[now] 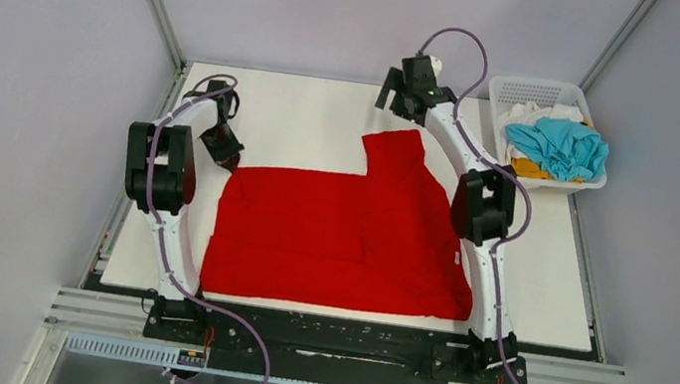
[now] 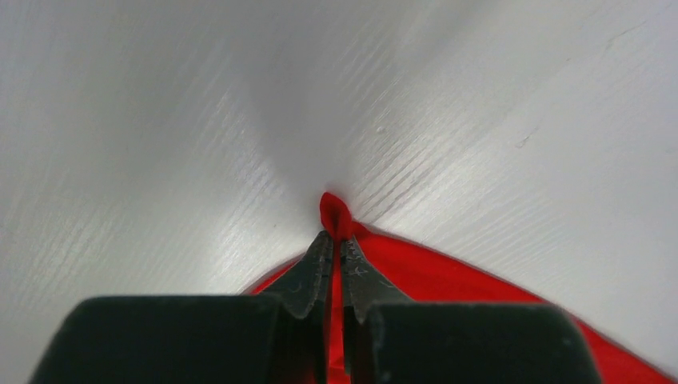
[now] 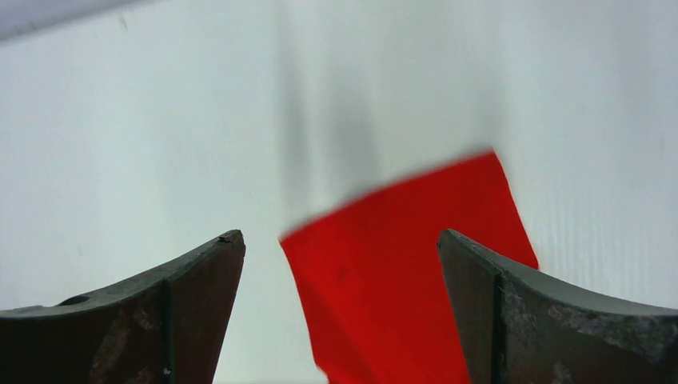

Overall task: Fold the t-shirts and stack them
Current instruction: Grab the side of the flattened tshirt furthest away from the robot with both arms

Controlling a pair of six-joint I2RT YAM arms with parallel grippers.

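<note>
- The red t-shirt (image 1: 341, 227) lies spread flat on the white table (image 1: 308, 107), in the middle and toward the near edge.
- One narrow part of the red t-shirt sticks out toward the far side, right of the middle.
- The left gripper (image 2: 336, 240) is at the far left corner of the red t-shirt. Its jaws are pressed together on a small pinch of the red cloth, and a little peak of cloth shows just past the tips.
- The right gripper (image 3: 340, 240) is at the far side of the table, over the far end of the narrow part. Its jaws stand wide apart and hold nothing. In the right wrist view the red end lies on the table between the two fingers (image 3: 192, 296); no finger touches it.
- A white basket (image 1: 541, 88) stands at the far right corner of the table.
- In the basket lies a turquoise t-shirt (image 1: 558, 147) on top, with a white t-shirt (image 1: 543, 110) behind it and an orange-yellow t-shirt (image 1: 528, 166) partly under it.
</note>
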